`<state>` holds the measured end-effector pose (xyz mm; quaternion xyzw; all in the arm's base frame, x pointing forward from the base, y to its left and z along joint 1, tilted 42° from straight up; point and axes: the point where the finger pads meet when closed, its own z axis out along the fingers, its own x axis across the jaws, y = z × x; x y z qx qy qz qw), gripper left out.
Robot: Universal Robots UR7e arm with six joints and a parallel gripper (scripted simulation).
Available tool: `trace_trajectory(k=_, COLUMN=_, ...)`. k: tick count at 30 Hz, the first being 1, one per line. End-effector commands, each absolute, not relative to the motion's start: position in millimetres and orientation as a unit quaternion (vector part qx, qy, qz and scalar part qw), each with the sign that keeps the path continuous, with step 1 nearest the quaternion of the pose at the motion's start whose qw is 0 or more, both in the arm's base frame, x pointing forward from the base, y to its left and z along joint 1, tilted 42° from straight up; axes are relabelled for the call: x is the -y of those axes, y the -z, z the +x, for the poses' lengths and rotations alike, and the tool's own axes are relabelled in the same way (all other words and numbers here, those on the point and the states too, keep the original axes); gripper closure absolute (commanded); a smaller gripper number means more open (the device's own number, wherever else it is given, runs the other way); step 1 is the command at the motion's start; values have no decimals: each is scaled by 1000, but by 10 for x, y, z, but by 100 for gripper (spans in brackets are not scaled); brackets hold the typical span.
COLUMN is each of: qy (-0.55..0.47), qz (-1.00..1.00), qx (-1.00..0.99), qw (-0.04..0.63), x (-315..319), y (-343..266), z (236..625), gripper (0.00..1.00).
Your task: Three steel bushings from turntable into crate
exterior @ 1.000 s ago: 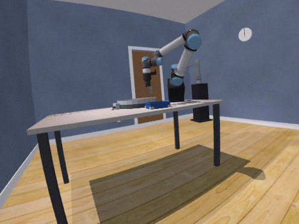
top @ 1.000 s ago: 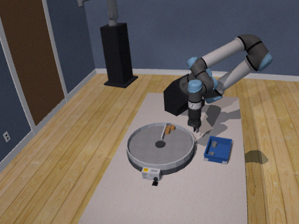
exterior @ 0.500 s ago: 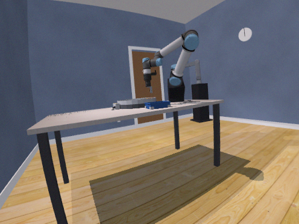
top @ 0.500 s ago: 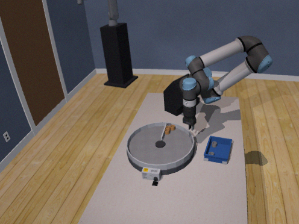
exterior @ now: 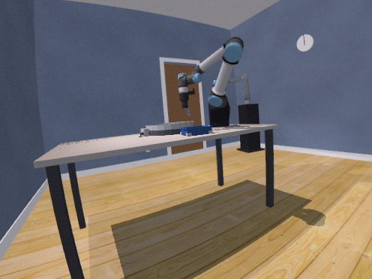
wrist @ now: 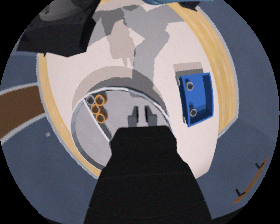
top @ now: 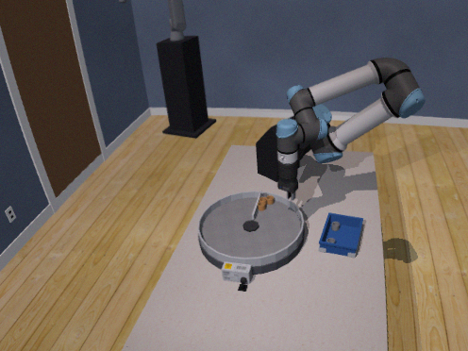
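Observation:
The grey turntable [top: 251,230] holds a cluster of orange-brown bushings [top: 265,202] at its back, beside a thin divider. I cannot see any grey steel bushing on the turntable. The blue crate [top: 342,234] to its right holds two grey steel bushings [top: 335,225] [top: 332,240]. My gripper [top: 291,193] hangs over the turntable's back right rim, to the right of the orange-brown bushings. In the wrist view my fingers stand partly open with nothing between them, the orange-brown bushings [wrist: 98,106] to the left and the crate [wrist: 195,98] to the right.
A small white control box [top: 236,273] sits at the turntable's front edge. A black box [top: 268,157] stands on the table behind the turntable, by the arm's base. A black pedestal with a second arm [top: 181,84] stands on the floor beyond.

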<state>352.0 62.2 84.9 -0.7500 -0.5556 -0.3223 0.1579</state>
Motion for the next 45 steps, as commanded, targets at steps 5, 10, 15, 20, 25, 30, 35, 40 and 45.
trace_trajectory(k=5, qy=322, qz=-750, qx=556, qw=158, x=-286, y=-486, z=3334, gripper=60)
trace_trajectory(k=10, qy=322, qz=-750, qx=556, qw=158, x=-286, y=-486, z=3334, gripper=60)
trace_trajectory(k=15, qy=322, qz=-750, qx=556, qw=158, x=-286, y=-486, z=3334, gripper=60)
trace_trajectory(k=20, qy=322, qz=-750, qx=556, qw=158, x=64, y=-105, z=3136, gripper=60)
trace_trajectory(k=25, qy=322, qz=-750, qx=556, qw=158, x=64, y=-105, z=3136, gripper=60)
trace_trajectory(k=30, qy=322, qz=-750, qx=556, qw=158, x=64, y=-105, z=3136, gripper=60)
trace_trajectory(k=35, qy=322, qz=-750, qx=556, qw=158, x=13, y=-41, z=3161, gripper=60)
trace_trajectory(k=40, qy=322, qz=-750, qx=556, qw=158, x=-20, y=5, z=3179, gripper=60)
trace_trajectory(k=45, qy=322, qz=-750, qx=556, qw=158, x=-20, y=5, z=3179, gripper=60)
